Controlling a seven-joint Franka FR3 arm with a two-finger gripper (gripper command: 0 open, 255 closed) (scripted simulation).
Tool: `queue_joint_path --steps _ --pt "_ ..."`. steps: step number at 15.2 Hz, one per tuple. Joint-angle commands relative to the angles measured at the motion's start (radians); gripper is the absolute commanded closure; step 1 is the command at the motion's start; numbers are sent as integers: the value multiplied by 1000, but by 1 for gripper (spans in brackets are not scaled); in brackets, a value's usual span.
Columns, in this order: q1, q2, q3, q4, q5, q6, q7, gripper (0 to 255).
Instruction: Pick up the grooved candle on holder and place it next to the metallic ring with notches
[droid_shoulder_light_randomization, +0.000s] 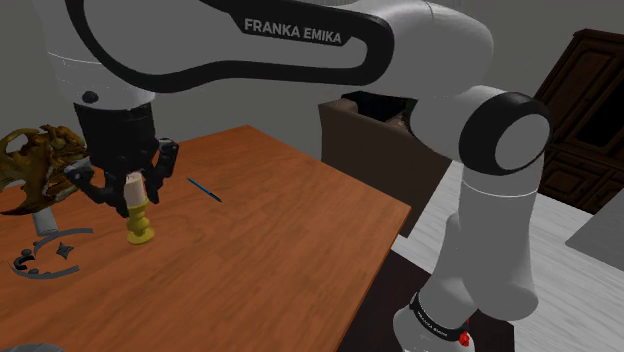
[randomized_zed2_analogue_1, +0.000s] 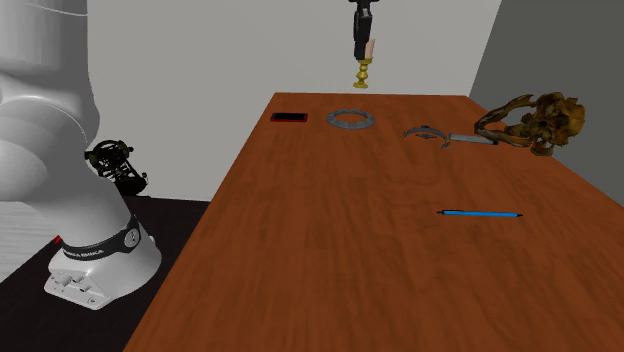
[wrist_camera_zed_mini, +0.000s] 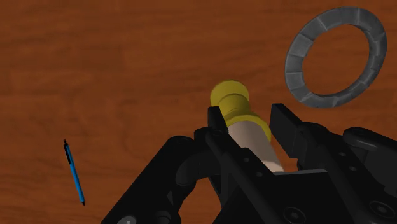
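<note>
Above the bench (randomized_zed2_analogue_1: 400, 230), the jaws are clamped on the pale candle (wrist_camera_zed_mini: 251, 137) with its gold base, clear of the surface, near the grey notched ring (wrist_camera_zed_mini: 335, 56). Risk: the high grip may let it slip, or topple on release.

The white arm (droid_shoulder_light_randomization: 430, 60) bears the words "FRANKA EMIKA".

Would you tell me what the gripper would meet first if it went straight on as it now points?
The gripper, shut on the candle on holder, points down at bare table; the holder's base would likely touch there first, beside the grey ring.
</note>
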Motion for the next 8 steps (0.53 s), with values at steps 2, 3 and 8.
queue_joint_path --steps 2,3,8 --pt "81 163 -1 251 -52 -94 41 255" --pt "118 231 -6 364 -72 -139 49 255" --pt "165 322 -19 464 -89 -147 62 255"
